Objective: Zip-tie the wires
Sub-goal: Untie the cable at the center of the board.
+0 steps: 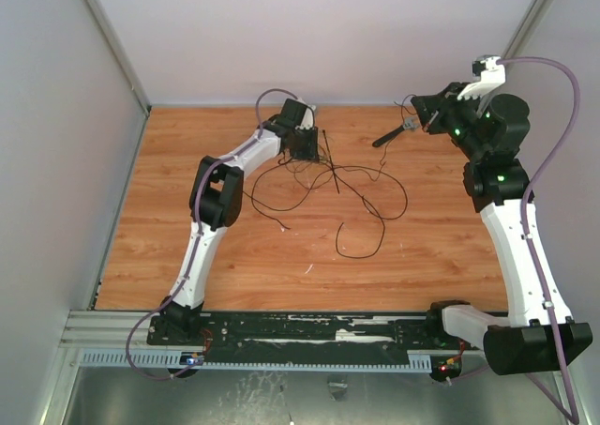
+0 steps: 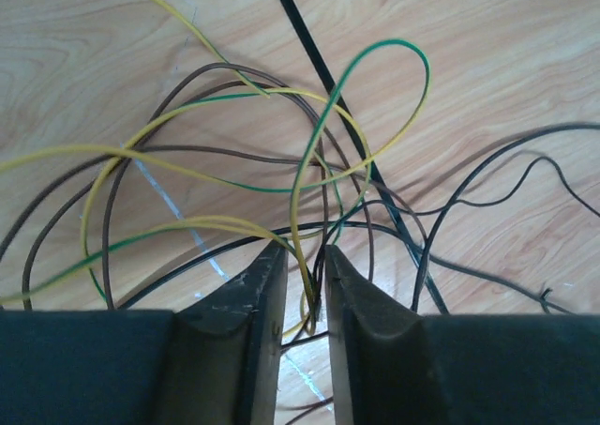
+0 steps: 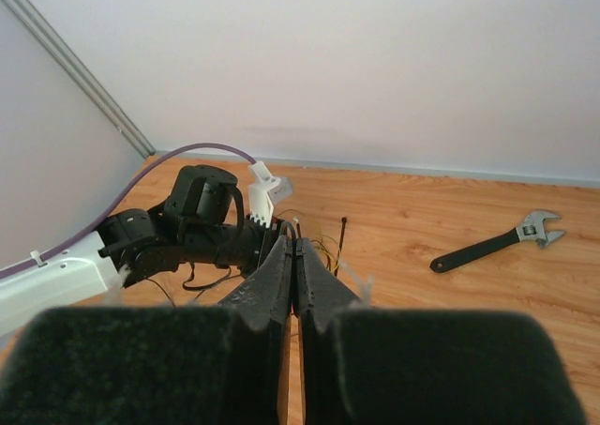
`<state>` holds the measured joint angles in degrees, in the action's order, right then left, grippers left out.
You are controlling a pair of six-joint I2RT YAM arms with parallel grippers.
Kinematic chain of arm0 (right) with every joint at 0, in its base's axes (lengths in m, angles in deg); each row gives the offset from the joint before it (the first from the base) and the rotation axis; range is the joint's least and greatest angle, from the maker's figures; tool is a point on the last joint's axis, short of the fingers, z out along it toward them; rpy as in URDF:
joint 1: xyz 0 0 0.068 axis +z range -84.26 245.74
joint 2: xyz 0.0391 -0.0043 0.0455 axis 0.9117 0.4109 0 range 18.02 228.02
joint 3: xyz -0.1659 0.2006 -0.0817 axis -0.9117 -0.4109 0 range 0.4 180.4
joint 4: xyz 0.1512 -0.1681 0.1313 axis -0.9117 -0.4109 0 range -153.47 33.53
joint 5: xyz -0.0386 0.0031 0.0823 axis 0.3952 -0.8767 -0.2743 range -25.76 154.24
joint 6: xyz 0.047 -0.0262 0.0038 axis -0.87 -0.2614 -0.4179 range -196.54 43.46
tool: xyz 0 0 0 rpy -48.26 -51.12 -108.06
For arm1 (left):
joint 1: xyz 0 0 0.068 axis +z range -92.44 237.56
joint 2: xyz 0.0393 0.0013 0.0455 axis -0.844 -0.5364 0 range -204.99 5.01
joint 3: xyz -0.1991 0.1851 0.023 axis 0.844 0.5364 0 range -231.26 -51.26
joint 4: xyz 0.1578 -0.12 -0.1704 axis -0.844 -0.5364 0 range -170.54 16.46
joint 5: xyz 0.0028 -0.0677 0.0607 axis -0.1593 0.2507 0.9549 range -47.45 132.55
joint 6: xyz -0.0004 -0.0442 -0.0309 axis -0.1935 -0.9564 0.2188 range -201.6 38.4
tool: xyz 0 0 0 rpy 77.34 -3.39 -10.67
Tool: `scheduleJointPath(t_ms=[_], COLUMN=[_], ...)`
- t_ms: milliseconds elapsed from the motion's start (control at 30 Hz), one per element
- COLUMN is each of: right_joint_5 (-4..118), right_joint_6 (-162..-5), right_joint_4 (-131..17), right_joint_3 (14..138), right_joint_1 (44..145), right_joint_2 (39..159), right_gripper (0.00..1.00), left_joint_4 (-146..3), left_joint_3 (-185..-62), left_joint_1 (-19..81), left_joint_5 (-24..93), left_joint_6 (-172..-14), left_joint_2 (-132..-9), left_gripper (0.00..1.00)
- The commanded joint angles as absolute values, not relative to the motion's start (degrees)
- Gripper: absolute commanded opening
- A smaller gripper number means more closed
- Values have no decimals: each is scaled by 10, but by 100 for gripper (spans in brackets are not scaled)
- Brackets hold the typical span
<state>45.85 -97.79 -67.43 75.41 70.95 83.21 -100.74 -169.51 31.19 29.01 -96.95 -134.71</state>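
The wires (image 1: 366, 200) lie in loose loops on the wooden table; in the left wrist view they (image 2: 394, 42) show as yellow, green, brown and black strands. The zip tie (image 1: 331, 162), a straight black strip (image 2: 319, 59), lies across them, just right of my left gripper (image 1: 305, 148). That gripper (image 2: 306, 251) is low over the tangle, its jaws a narrow gap apart, with a few yellow and dark strands running through the gap. My right gripper (image 1: 417, 109) hangs raised at the back right, away from the tangle. It (image 3: 294, 242) is shut on a thin wire.
A dark-handled adjustable wrench (image 1: 394, 136) lies at the back of the table, below the right gripper, and shows on the wood (image 3: 492, 244) in the right wrist view. White walls close in the table on three sides.
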Motion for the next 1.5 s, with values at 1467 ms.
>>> scheduleJointPath(t_ms=[1467], right_joint_5=[497], right_joint_6=[-962], right_joint_4=[-601], right_joint_3=[673], right_joint_1=[637], right_joint_2=[784], right_gripper=[0], left_joint_4=[-793], left_joint_3=[-1499], left_joint_1=[713], left_joint_5=[224], left_joint_6=[-1113], left_joint_2=[-1174], left_gripper=[9])
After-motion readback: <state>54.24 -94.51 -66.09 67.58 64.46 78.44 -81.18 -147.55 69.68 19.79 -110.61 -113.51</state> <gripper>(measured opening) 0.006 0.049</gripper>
